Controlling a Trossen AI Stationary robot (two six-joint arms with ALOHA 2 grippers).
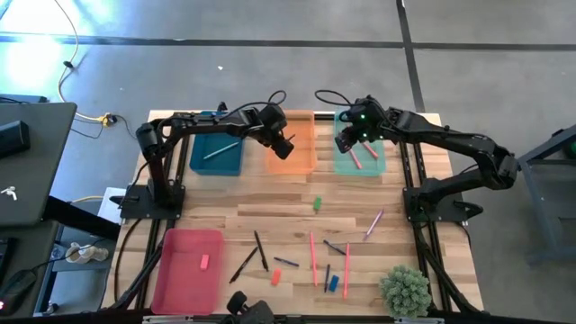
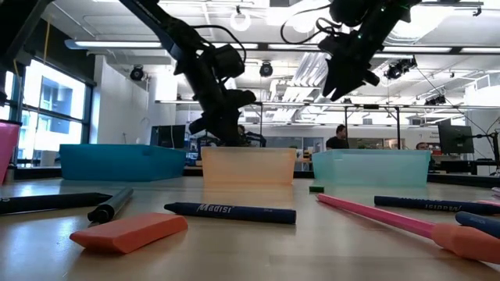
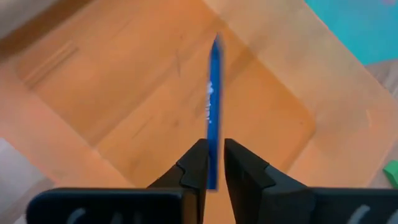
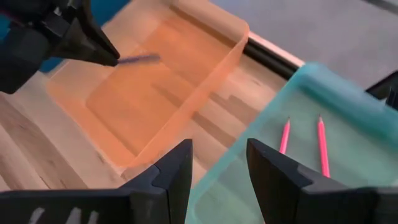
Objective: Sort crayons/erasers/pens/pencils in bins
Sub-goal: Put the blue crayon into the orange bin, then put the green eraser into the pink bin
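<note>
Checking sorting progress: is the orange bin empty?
Empty: only bare floor shows in the orange bin; the left gripper holds a blue crayon above it.

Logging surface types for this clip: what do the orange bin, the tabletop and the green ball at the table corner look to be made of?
The orange bin looks like translucent plastic with a smooth, slightly glossy finish: wood grain shows through its floor. The tabletop looks like bare wood planks, with visible seams, grain and a matte finish. The green ball looks like an artificial plant, probably plastic; its spiky tufts are too small to be sure.
</note>
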